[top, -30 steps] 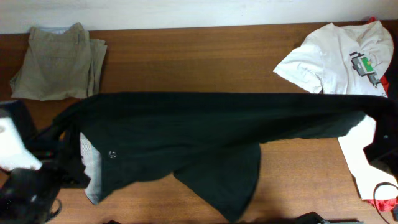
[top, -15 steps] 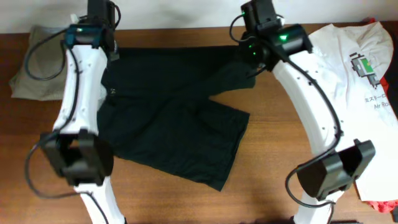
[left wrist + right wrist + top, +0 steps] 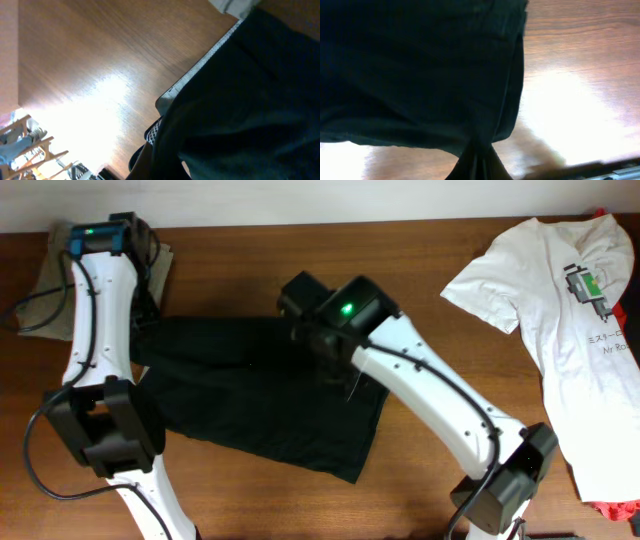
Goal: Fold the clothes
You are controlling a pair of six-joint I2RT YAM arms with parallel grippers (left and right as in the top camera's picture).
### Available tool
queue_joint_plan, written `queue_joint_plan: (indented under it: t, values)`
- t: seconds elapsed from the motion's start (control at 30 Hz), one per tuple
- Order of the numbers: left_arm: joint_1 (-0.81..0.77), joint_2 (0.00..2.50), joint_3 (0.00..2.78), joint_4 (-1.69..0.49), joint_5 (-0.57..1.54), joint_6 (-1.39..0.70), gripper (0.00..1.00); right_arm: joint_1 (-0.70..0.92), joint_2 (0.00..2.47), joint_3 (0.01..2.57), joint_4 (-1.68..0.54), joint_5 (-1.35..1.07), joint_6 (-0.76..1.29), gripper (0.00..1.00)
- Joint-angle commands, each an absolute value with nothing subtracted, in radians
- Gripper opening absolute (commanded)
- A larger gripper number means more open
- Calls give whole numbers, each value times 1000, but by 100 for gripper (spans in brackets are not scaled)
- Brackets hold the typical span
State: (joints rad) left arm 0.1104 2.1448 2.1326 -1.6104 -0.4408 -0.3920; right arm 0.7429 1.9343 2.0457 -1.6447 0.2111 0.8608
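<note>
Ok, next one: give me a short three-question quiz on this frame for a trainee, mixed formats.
1. True or false: the white T-shirt lies apart from the black shorts.
2. Which garment does the left arm partly cover in the overhead view? A) khaki shorts B) white T-shirt C) a towel
3. Fill in: in the right wrist view, the cloth gathered at the right gripper is ___ in colour.
Key: 1 true; 2 A; 3 black.

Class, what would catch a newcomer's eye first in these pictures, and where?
The black shorts spread across the table's middle, with the white left arm and right arm bent over them. Next, the white printed T-shirt at the right and the khaki shorts at the back left.
</note>
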Motion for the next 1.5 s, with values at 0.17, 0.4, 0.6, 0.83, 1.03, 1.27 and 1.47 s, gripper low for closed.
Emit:
queue_joint_plan:
  t: [0.17, 0.4, 0.6, 0.83, 1.03, 1.27, 1.47]
  values:
    - [241, 2117, 1966, -1632, -336, -394, 1, 802, 1910, 1743, -1591, 235, 952, 4]
    - [274, 2117, 1826, -1557, -340, -395, 6, 885, 1909, 1535, -1449, 89, 948, 4]
    - [317, 2116, 1830, -1565, -356, -387, 67, 901, 1909, 1522, -1430, 155, 913, 99]
    - [294, 2080, 2044, -1577, -37, -194, 38, 495, 1874, 1540, -1143, -210, 348, 50]
    - [194, 2081, 1742, -1290, 39, -138, 1, 491, 1903, 1317, -900, -243, 507, 4]
    - [212, 2082, 1444, -979, -22, -209, 1, 490, 1905, 1084, -676, -324, 653, 4]
    - [216, 2081, 1396, -1039, -22, -329, 1, 314, 1904, 1085, -830, -139, 642, 4]
